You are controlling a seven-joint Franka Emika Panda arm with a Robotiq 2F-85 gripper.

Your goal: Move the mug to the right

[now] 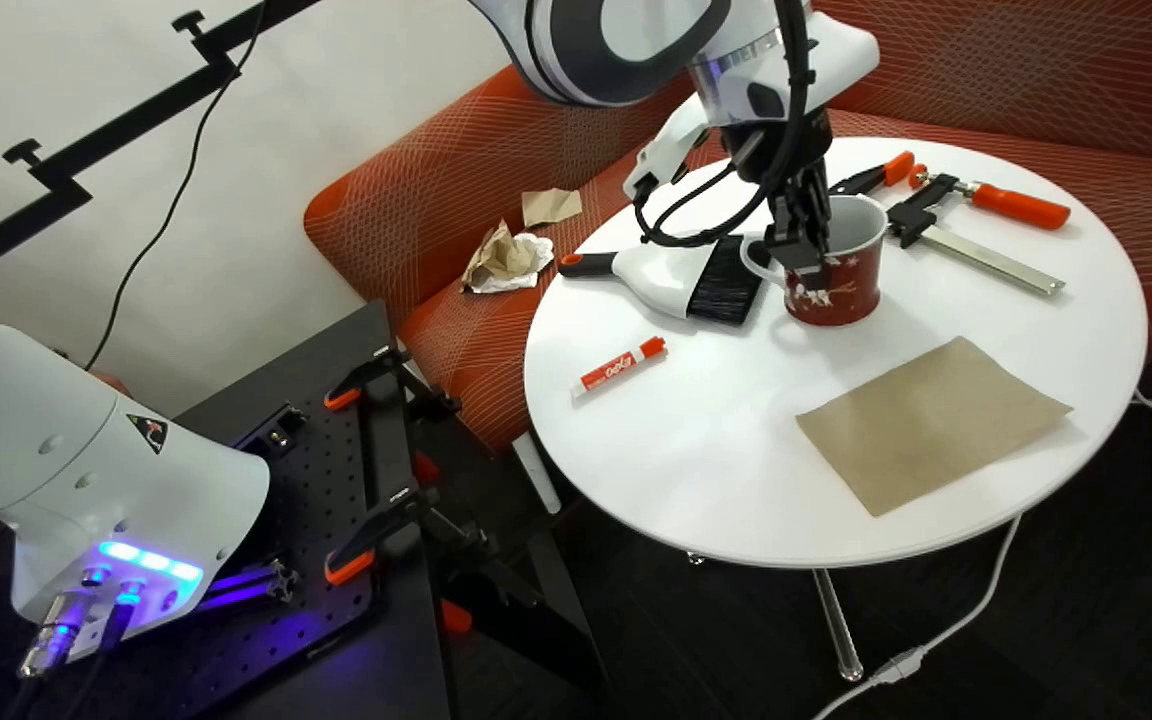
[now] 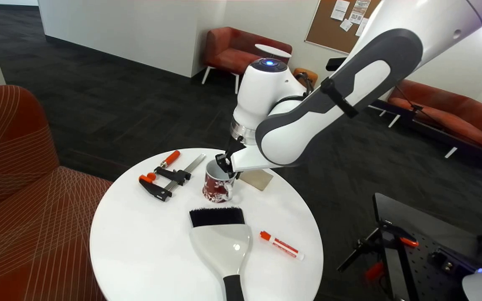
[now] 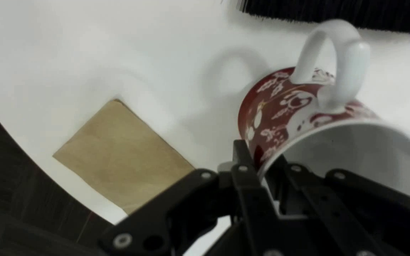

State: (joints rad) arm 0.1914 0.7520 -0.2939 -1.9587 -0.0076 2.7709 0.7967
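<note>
The mug point(image 1: 858, 292), dark red with a white pattern and white inside, is upright on or just above the round white table; I cannot tell if its base touches. It shows in both exterior views point(image 2: 215, 190) and in the wrist view point(image 3: 276, 110). My gripper point(image 1: 816, 258) straddles the mug's wall at the rim, also seen in an exterior view point(image 2: 229, 169). In the wrist view the gripper point(image 3: 261, 156) has one finger outside and one inside, opening around the wall. The mug's white handle points to the side, towards the brush. The inner fingertip is partly hidden.
A white brush with black bristles point(image 1: 726, 285) lies close to the handle side. A red and white marker point(image 1: 620, 367) lies nearby. A bar clamp with orange handles point(image 1: 986, 240) lies on the mug's opposite side. A brown paper sheet point(image 1: 931, 425) lies near the table's edge point(image 1: 766, 562).
</note>
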